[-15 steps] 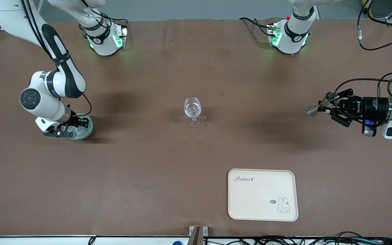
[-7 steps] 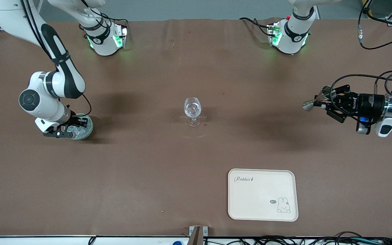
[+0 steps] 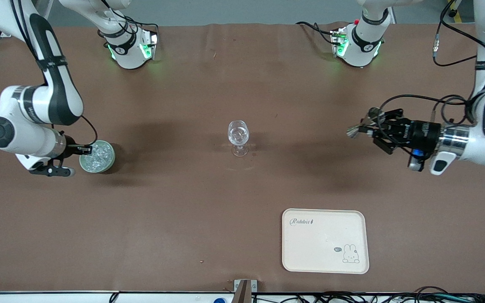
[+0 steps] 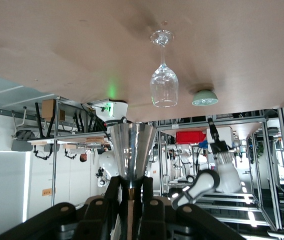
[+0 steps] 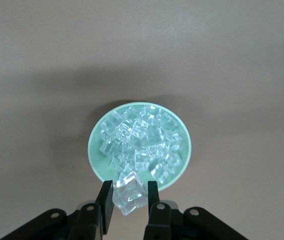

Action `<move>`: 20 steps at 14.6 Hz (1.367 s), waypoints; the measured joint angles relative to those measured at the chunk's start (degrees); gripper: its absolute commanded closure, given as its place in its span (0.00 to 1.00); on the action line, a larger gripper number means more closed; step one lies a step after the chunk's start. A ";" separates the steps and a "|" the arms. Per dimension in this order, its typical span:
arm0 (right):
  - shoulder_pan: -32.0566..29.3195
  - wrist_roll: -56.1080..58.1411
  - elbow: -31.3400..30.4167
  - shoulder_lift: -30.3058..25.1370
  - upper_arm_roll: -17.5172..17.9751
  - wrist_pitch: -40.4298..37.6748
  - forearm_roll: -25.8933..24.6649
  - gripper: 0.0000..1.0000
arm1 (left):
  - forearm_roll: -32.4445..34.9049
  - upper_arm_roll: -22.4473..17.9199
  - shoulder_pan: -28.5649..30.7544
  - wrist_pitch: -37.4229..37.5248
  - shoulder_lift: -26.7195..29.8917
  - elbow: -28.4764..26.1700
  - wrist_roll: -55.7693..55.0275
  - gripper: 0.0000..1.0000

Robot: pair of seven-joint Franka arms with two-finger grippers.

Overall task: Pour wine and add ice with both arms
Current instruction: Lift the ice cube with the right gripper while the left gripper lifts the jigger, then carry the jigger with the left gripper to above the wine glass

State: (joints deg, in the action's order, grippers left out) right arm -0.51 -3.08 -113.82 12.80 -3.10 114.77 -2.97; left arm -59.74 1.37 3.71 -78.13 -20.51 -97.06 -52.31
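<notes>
Green bowl of ice sits toward the right arm's end of the tabletop, the right hand above its edge pinching one cube, while the left hand clamps what looks like a steel jigger in the air.

Brown table covering, grey floor, perhaps metal shelving

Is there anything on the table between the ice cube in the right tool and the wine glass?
Yes: the green bowl of ice stands between the right tool, gripping an ice cube, and the wine glass.
</notes>
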 measured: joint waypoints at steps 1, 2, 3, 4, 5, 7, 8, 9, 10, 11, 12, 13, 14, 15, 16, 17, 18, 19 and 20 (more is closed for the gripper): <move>-0.04 -0.05 1.60 -1.25 -0.07 -2.61 0.00 0.98 | 0.16 2.40 -0.06 -2.19 0.02 -0.16 -1.44 0.99; -0.08 -0.08 3.33 -2.72 -0.16 -4.97 0.00 0.99 | 0.64 4.99 -0.11 -4.61 0.07 -0.34 -2.83 0.99; -0.17 -0.11 5.17 -4.37 -0.25 -7.08 0.00 0.99 | 1.18 7.52 -0.17 -7.03 0.19 -0.70 -4.12 0.99; -0.39 -0.12 7.24 -5.98 -0.32 -9.21 0.01 0.99 | 1.43 9.90 -0.24 -9.77 0.41 -1.28 -5.25 0.99; -0.66 -0.12 10.03 -7.36 -0.37 -11.84 0.05 0.99 | 1.60 12.26 -0.30 -12.97 0.84 -2.28 -6.27 0.99; -0.98 -0.12 17.17 -8.94 -0.39 -17.59 0.38 0.98 | 1.79 16.00 -0.45 -18.21 1.81 -4.73 -7.01 0.99; -1.15 -0.11 21.11 -9.31 -0.39 -20.65 0.62 0.99 | 1.86 17.45 -0.49 -20.30 2.27 -5.86 -7.10 0.99; -1.38 -0.09 24.47 -9.59 -0.39 -23.25 1.14 0.99 | 2.02 18.77 -0.50 -22.23 2.59 -6.72 -7.28 0.99; -1.64 -0.05 27.24 -9.87 -0.39 -25.06 1.95 1.00 | 2.77 19.96 -0.52 -23.88 2.77 -7.31 -7.71 0.99; -1.85 -0.03 29.31 -10.08 -0.40 -26.41 2.31 1.00 | 4.30 21.00 -0.51 -25.02 2.84 -7.57 -8.41 0.99; -1.99 -0.01 30.80 -10.19 -0.40 -27.65 2.48 1.00 | 5.83 22.00 -0.48 -26.06 2.86 -7.70 -8.97 0.99; -2.05 0.00 31.60 -10.19 -0.40 -28.45 2.56 1.00 | 7.17 23.00 -0.47 -27.14 2.86 -7.82 -9.39 0.99; -2.06 0.02 31.75 -10.18 -0.38 -28.68 2.59 1.00 | 8.16 23.93 -0.49 -28.19 2.86 -8.00 -9.75 0.99; -2.06 0.04 31.75 -10.08 -0.35 -28.76 2.60 1.00 | 8.62 24.75 -0.52 -29.19 2.86 -8.22 -9.87 0.99; -2.08 0.05 31.75 -9.92 -0.33 -28.78 2.61 1.00 | 8.95 25.58 -0.53 -30.30 2.84 -8.47 -10.12 0.99; -2.15 0.05 31.74 -9.77 -0.34 -28.78 2.61 0.99 | 9.55 26.42 -0.57 -31.48 2.78 -8.68 -10.71 0.99; -2.24 0.07 31.74 -9.66 -0.31 -28.78 2.61 0.99 | 10.80 27.35 -0.64 -32.91 2.63 -8.92 -11.37 0.99; -2.29 0.08 31.74 -9.58 -0.26 -28.78 2.62 0.99 | 12.45 28.48 -0.74 -34.74 2.32 -9.23 -12.29 0.99; -2.29 0.09 31.74 -9.55 -0.20 -28.78 2.62 0.99 | 14.00 29.67 -0.83 -36.88 1.83 -9.58 -13.46 0.99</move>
State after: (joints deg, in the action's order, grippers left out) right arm -2.80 -2.99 -82.08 3.25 -3.30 85.99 -0.35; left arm -45.73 31.04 2.87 -115.01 -18.68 -106.63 -65.77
